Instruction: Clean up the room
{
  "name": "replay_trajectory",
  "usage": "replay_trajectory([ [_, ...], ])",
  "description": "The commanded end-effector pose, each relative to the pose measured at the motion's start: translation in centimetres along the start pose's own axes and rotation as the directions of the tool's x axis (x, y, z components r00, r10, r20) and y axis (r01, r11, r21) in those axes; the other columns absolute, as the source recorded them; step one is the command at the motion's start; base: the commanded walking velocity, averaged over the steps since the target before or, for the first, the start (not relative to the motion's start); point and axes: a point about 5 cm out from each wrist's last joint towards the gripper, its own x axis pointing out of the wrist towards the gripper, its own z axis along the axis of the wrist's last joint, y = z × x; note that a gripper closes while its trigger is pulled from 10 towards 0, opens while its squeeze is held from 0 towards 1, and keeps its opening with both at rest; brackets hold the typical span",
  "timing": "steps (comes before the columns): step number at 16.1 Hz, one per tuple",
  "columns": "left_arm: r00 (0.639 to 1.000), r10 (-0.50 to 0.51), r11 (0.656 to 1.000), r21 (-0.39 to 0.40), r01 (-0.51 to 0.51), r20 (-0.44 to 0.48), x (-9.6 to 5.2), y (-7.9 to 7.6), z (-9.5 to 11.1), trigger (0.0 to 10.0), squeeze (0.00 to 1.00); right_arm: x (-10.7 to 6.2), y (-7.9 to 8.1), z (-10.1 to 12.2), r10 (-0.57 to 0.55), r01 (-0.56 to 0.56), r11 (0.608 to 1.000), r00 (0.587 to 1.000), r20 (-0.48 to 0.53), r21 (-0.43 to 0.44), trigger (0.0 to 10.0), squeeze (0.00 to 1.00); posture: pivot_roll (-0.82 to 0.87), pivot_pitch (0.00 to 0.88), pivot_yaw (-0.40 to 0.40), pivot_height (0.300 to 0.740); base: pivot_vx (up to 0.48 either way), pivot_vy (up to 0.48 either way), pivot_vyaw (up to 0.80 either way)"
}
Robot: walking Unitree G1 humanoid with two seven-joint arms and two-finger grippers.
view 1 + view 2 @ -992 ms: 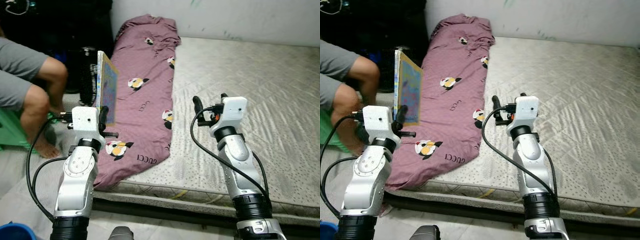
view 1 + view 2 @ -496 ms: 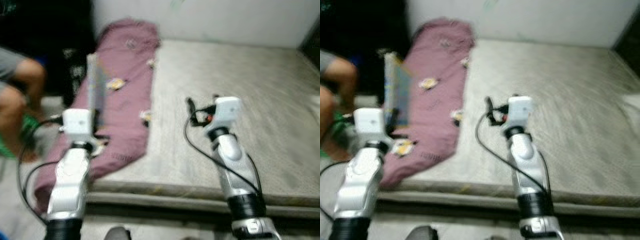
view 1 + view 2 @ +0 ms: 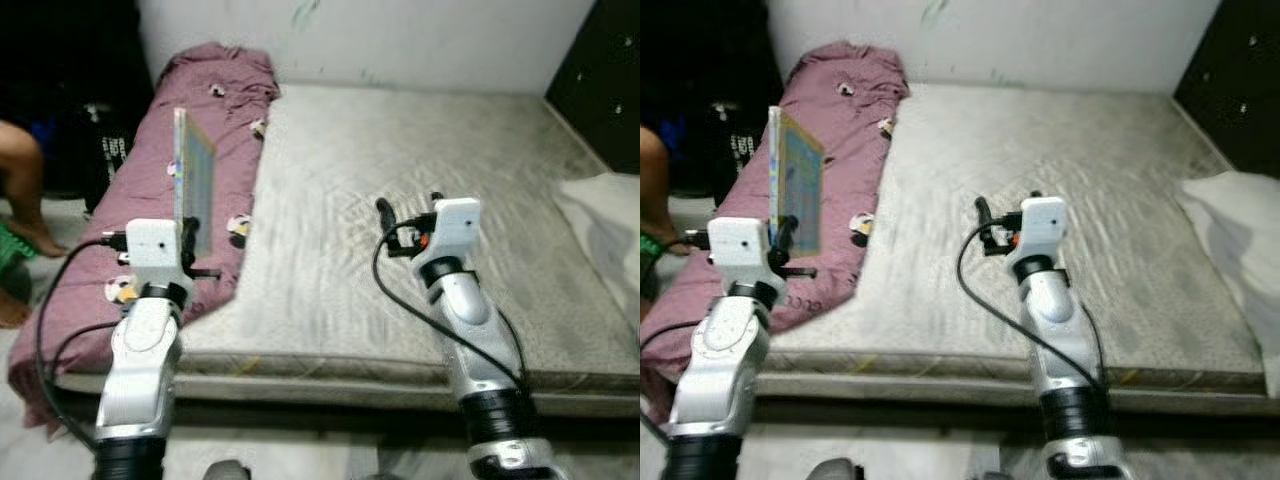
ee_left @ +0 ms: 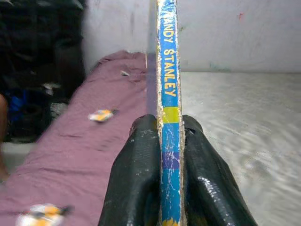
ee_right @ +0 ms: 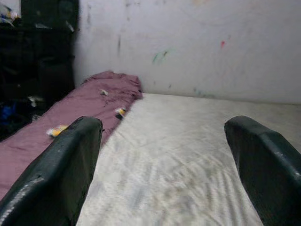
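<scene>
Left gripper (image 4: 170, 155): clamped on the lower edge of a thin book (image 3: 192, 180), which is held upright, spine toward the wrist camera, above the left side of the mattress.
Grip point: the two black fingers (image 4: 136, 174) are pressed flat on the covers just beside the spine; this is judged the right place, since the spine is the stiffest part.
Handling of the book: judged light and fairly rigid, with smooth covers that could slip; a tall book held low is likely to tip or swing if the arm is moved sharply.
Wear: the spine is scuffed and chipped along its edge, so gentle setting-down is advised.
Right gripper (image 5: 164, 165): spread wide and empty, held over the bare mattress (image 3: 420, 150).
Blanket (image 3: 150, 130): a mauve printed blanket is laid along the mattress's left edge, below the book; soft and limp.
Pillow (image 3: 1240, 230): a white pillow is seen at the mattress's right edge.
Person: a leg (image 3: 25, 190) is in view at far left, well apart from the arms.
</scene>
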Motion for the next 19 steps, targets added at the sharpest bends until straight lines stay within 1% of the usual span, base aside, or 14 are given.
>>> replay_trajectory([
  [1,0.998,-0.008,1.0,0.013,0.008,0.055,0.23,-0.04,1.17,10.0,0.0,0.36,0.04,0.56,0.0,0.0,1.0,1.0,0.02,0.002,10.0,0.0,0.0,0.0,-0.021,0.74,0.0,0.0,0.0],
  [5,0.998,-0.008,1.0,-0.023,0.009,0.06,0.25,-0.07,1.16,10.0,0.0,0.36,0.03,0.56,0.001,-0.001,1.0,1.0,0.021,0.002,10.0,0.0,0.0,0.0,-0.022,0.74,0.0,0.0,0.0],
  [7,0.996,-0.029,0.999,-0.036,0.032,0.079,0.19,-0.09,1.4,10.0,0.0,0.41,0.0,0.57,0.002,-0.002,1.0,1.0,0.021,0.0,10.0,0.0,0.0,0.0,-0.023,0.74,0.0,0.0,0.0],
  [9,0.995,-0.045,0.998,-0.029,0.047,0.091,0.12,-0.16,1.53,10.0,0.0,0.42,0.01,0.54,0.002,-0.002,1.0,1.0,0.02,0.0,10.0,0.0,0.0,0.0,-0.022,0.74,0.0,0.0,0.0],
  [10,0.994,-0.05,0.998,-0.035,0.053,0.092,0.11,-0.22,1.55,10.0,0.0,0.43,-0.01,0.52,0.002,-0.002,1.0,1.0,0.018,0.0,10.0,0.0,0.0,0.0,-0.022,0.74,0.281,0.0,0.0],
  [12,0.994,-0.057,0.997,-0.038,0.061,0.094,0.09,-0.28,1.56,10.0,0.0,0.5,-0.05,0.58,0.001,-0.001,1.0,1.0,0.021,0.001,10.0,0.0,0.0,0.0,-0.02,0.74,0.304,0.0,-0.64],
  [19,0.994,-0.07,0.997,-0.034,0.073,0.084,-0.04,-0.12,1.31,10.0,0.0,0.58,-0.11,0.63,0.002,-0.002,1.0,1.0,0.023,-0.006,10.0,0.0,0.0,0.0,-0.022,0.74,0.326,0.0,0.0],
])
